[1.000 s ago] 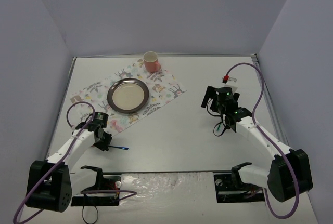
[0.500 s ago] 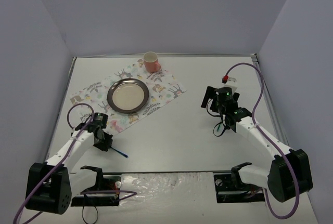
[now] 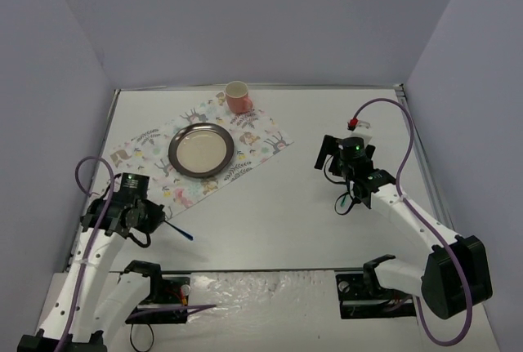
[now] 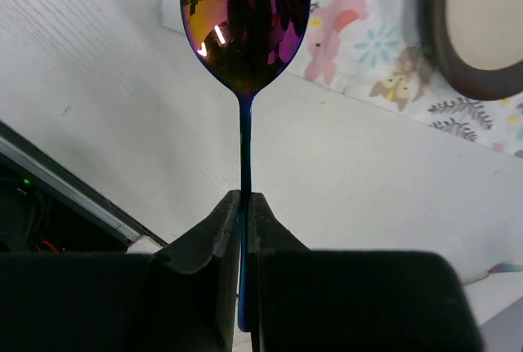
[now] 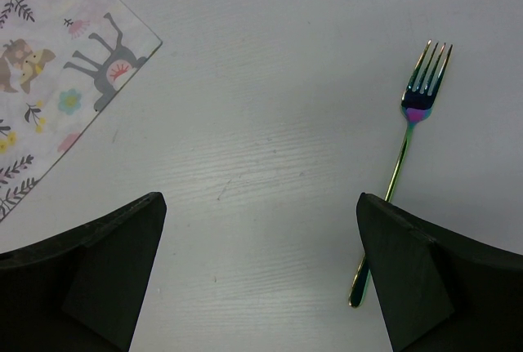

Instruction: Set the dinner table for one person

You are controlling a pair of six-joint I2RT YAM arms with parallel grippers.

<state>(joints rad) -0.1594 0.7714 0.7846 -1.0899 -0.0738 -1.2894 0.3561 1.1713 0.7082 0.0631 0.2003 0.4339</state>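
Your left tool (image 4: 245, 203) pinches the iridescent metal spoon (image 4: 245, 21) by its handle; your right tool (image 5: 260, 203) gapes wide over the flat white surface (image 5: 270, 99).

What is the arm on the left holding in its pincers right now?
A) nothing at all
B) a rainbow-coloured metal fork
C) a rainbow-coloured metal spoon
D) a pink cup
C: the left gripper is shut on the thin handle of the iridescent metal spoon, while the rainbow-coloured metal fork lies loose on the white dinner table.
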